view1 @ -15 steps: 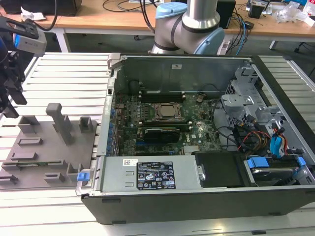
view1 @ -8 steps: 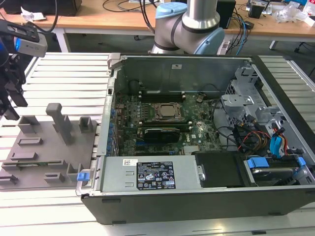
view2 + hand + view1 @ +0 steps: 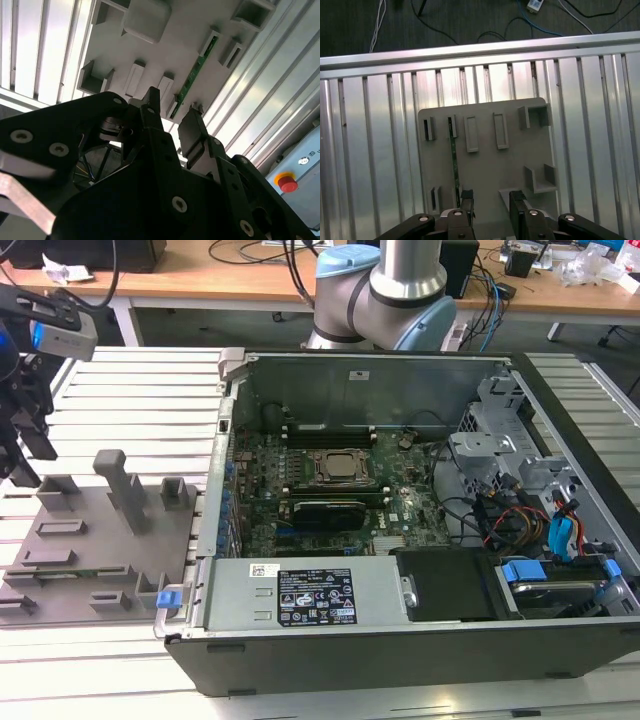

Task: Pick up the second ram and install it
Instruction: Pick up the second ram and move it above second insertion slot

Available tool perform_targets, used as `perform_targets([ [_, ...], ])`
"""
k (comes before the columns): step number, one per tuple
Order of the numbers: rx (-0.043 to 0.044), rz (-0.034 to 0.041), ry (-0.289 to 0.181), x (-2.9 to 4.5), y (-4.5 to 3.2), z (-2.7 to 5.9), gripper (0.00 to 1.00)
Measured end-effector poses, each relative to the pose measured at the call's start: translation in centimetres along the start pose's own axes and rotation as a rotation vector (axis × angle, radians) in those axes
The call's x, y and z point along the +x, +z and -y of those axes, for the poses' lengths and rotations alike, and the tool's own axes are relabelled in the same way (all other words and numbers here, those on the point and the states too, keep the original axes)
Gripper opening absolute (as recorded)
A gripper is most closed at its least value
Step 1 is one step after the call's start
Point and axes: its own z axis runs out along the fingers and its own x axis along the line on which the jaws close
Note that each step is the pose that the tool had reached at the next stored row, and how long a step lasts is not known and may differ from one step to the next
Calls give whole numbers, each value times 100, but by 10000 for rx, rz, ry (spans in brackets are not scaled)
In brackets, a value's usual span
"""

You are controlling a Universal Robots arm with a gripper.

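Note:
The second ram is a thin green stick standing on edge in a slot of the grey tray. In the second wrist view the ram runs along the tray just past my fingertips. My gripper hangs above the tray, open, with nothing between its black fingers; the ram lies a little to one side of the gap. In the exterior view the gripper is at the far left, above the tray, and the ram sits near the tray's front.
An open computer case fills the exterior view's middle and right, with the motherboard and black memory slots inside. Upright grey blocks rise from the tray. The table is ribbed aluminium. A red button lies beside it.

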Motion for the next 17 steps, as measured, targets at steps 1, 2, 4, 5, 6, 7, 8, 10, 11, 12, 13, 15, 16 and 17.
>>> perform_targets([
  [1,-1,-1,0,2,4,0,42],
  [2,0,0,-1,4,12,1,42],
  [4,0,0,-2,8,24,2,42],
  [5,-1,0,-3,9,28,2,42],
  [6,0,0,-4,11,37,3,42],
  [7,0,0,-5,13,44,3,42],
  [8,0,0,-6,14,49,4,42],
  [10,0,0,-7,17,65,5,42],
  [11,0,0,-8,19,73,5,42],
  [12,-2,-1,-11,24,85,6,42],
  [13,-1,-1,-14,31,96,7,42],
  [15,0,1,-21,41,108,9,42],
  [16,-1,0,-27,50,114,10,42],
  [17,-1,-1,-34,60,123,11,42],
])
